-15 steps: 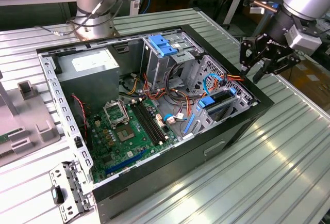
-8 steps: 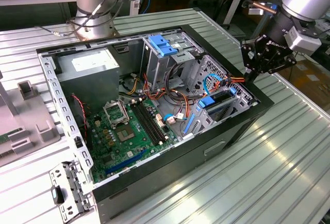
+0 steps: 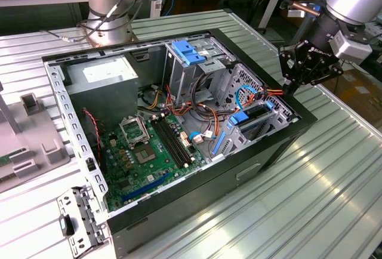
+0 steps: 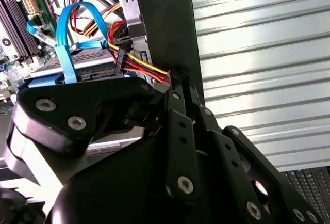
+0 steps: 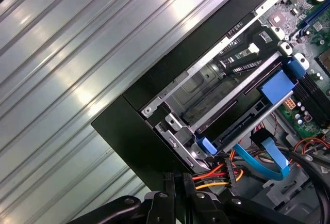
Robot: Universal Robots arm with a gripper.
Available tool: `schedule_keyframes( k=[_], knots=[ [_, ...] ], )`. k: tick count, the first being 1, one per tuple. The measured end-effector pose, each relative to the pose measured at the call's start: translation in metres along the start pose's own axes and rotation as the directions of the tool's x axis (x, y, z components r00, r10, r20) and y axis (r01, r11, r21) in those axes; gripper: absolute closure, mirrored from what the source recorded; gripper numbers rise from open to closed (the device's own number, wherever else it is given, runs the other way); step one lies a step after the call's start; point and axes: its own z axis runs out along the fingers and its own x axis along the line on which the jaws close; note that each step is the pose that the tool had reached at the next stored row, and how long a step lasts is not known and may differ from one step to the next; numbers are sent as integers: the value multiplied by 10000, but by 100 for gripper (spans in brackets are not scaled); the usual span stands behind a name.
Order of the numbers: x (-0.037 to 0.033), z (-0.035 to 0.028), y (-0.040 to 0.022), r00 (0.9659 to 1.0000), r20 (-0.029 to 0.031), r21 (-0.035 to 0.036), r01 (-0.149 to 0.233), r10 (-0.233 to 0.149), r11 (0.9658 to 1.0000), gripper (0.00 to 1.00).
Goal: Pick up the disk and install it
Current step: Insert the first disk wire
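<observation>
Hovering over the rim of the computer case (image 3: 197, 194) on the exterior view's right, your gripper (image 3: 290, 88) had its fingers closed on a power cable. You could see the disk (image 4: 82, 60) already seated inside the case just beside those fingertips, with coloured wires (image 4: 142, 65) running past its end.
</observation>
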Motion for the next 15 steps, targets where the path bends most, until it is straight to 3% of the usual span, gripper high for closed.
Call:
schedule_keyframes(
  k=[15],
  knots=[
    [-19,-28,16,10000,4,5,0,0,10000,82]
  ],
)
